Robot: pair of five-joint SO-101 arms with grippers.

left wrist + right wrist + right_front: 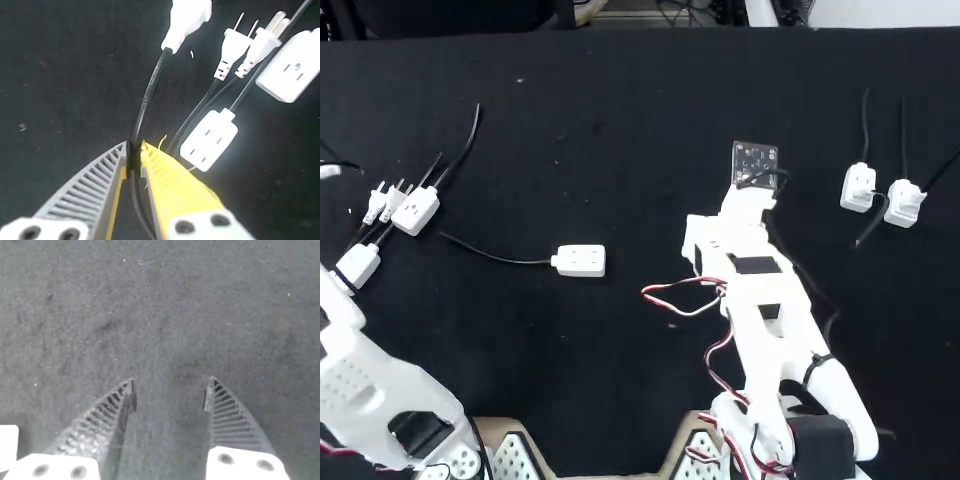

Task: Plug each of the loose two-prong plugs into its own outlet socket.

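**Left pincer grips a cord, right pincer open**

High view: on the black cloth table [620, 120], white two-prong plugs [376, 206] lie just beside a white outlet socket [417, 210] at the left edge.
Left wrist view: the left pincer [134, 147] is clenched on a black cord [149, 95] leading to what seems a white plug body [187, 22].
Right wrist view: the right pincer [171, 382] hangs released over the cloth.
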